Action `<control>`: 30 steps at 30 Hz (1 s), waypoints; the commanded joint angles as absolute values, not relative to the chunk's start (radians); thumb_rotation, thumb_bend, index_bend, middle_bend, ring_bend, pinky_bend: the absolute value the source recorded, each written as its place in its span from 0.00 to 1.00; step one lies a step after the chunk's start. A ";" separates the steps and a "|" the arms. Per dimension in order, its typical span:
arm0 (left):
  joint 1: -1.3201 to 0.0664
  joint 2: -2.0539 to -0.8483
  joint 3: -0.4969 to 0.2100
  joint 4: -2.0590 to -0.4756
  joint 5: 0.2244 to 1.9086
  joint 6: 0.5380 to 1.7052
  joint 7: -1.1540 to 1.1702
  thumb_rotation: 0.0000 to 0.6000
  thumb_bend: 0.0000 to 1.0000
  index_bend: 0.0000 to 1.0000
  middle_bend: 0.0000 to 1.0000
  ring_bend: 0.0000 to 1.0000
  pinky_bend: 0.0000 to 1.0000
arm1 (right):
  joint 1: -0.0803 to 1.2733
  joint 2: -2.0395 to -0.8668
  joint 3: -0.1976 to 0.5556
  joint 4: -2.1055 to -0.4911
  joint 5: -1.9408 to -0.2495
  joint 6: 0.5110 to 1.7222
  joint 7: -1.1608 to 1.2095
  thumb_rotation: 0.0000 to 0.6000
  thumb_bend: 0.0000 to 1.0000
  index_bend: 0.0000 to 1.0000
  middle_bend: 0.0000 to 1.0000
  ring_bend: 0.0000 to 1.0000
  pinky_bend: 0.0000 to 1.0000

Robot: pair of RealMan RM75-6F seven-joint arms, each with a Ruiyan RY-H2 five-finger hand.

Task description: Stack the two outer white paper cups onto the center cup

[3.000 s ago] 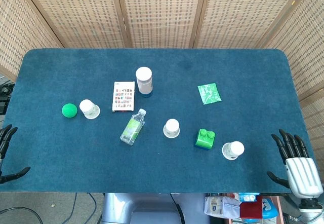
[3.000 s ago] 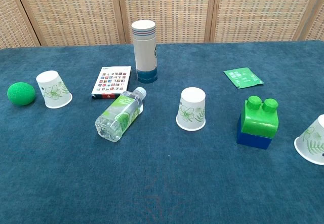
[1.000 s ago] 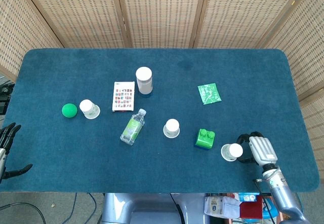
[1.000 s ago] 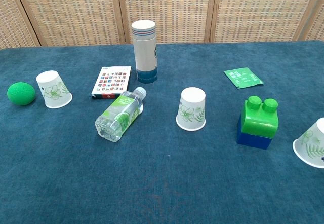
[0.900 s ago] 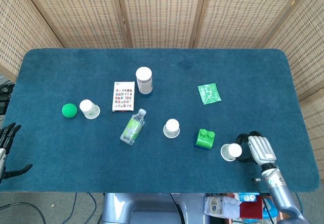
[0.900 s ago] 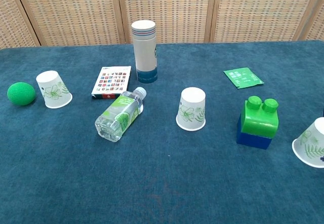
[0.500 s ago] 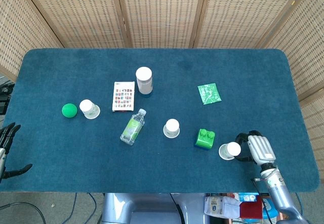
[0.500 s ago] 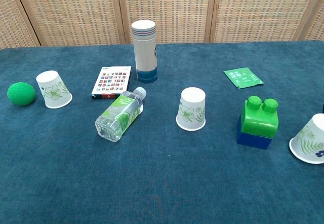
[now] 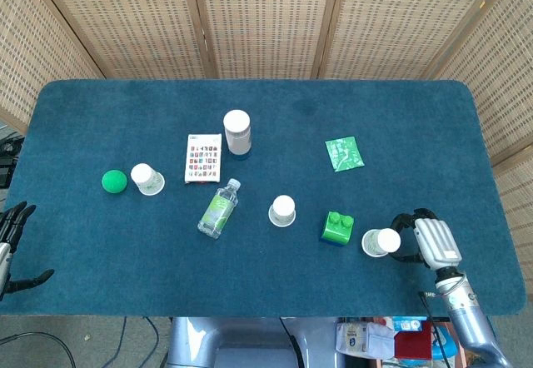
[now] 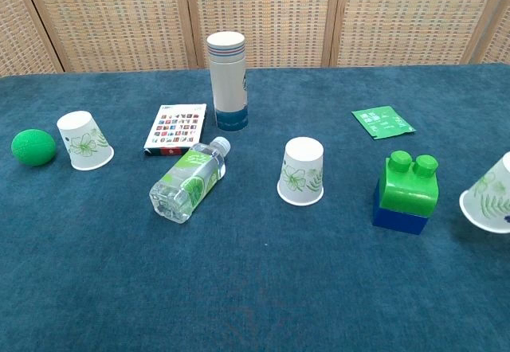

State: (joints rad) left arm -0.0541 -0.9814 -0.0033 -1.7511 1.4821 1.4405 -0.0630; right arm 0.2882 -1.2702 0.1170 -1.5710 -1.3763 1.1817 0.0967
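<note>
Two white paper cups with green leaf prints stand upside down on the blue table; a third is held just above it. The center cup stands alone. The left cup sits beside a green ball. My right hand grips the right cup from its right side; the cup is tilted and raised a little off the cloth, next to the green block. The chest view shows the cup but not the hand. My left hand hangs open off the table's left front edge, holding nothing.
A green and blue block stands between the right cup and the center cup. A water bottle lies left of center. A tall tumbler, a card box, a green packet and a green ball lie further off.
My right hand came in from the table's edge and closed around the right cup. Over the last second the cup tilted and rose slightly. The left hand stayed put.
</note>
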 commanded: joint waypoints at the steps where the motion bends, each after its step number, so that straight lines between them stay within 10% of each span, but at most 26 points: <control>1: -0.056 -0.981 -0.004 -1.751 1.479 1.436 -0.063 1.00 0.09 0.00 0.00 0.00 0.00 | 0.307 -1.209 0.160 -1.661 -1.386 1.206 0.072 1.00 0.42 0.57 0.59 0.45 0.26; 14: -0.069 -0.983 -0.010 -1.745 1.461 1.412 -0.067 1.00 0.09 0.00 0.00 0.00 0.00 | 0.499 -1.112 0.336 -1.921 -1.154 1.078 -0.206 1.00 0.42 0.57 0.59 0.45 0.26; 30: -0.091 -0.991 -0.027 -1.731 1.406 1.367 -0.061 1.00 0.09 0.00 0.00 0.00 0.00 | 0.793 -1.336 0.356 -1.827 -0.709 0.975 -0.476 1.00 0.42 0.57 0.59 0.45 0.27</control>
